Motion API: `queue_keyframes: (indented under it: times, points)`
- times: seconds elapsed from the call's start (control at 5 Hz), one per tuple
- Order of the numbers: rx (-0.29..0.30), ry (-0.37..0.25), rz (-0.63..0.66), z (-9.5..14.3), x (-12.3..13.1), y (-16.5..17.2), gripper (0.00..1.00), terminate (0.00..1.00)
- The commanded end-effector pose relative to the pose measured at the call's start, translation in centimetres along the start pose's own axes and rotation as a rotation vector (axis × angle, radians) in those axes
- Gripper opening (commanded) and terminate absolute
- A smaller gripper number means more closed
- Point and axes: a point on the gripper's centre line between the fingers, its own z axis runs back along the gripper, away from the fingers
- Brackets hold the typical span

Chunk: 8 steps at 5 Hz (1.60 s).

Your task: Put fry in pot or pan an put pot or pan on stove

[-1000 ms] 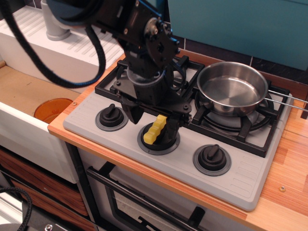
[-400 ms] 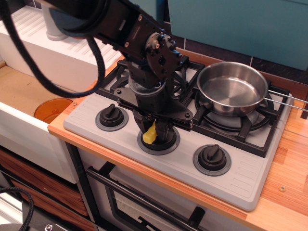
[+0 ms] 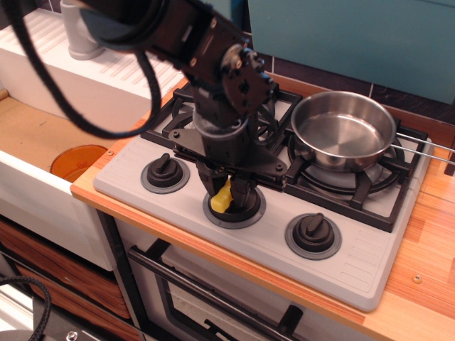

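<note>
The yellow crinkle-cut fry (image 3: 221, 198) sits on top of the middle knob (image 3: 235, 211) of the grey stove (image 3: 359, 250). My gripper (image 3: 227, 190) is straight above it, its black fingers closed in on the fry from both sides, so only the fry's lower end shows. The shiny steel pan (image 3: 343, 131) stands empty on the right burner (image 3: 370, 183), its wire handle pointing right. The left burner (image 3: 174, 122) is mostly hidden behind my arm.
The left knob (image 3: 164, 170) and the right knob (image 3: 313, 234) flank the gripper. A white sink (image 3: 106, 79) with a grey tap (image 3: 80, 32) lies to the left. An orange round object (image 3: 77, 162) sits below the counter's left edge. Wooden counter (image 3: 426, 234) lies to the right.
The gripper came down over the fry and its fingers closed from wide apart onto it. The fry, fully visible a second ago, is now mostly covered. The pan has not moved.
</note>
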Motion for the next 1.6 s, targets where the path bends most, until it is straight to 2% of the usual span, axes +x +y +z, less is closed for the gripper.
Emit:
queue_keyframes:
  times: [0.0,0.4,1.4]
  points:
    - [0.019,0.040,0.080,5.1,2.2,-1.8,0.00,0.00]
    - [0.026,0.065,0.150,6.4,3.7,-4.1,0.00,0.00]
    - [0.006,0.052,0.209,5.5,10.1,-7.6,0.00,0.00]
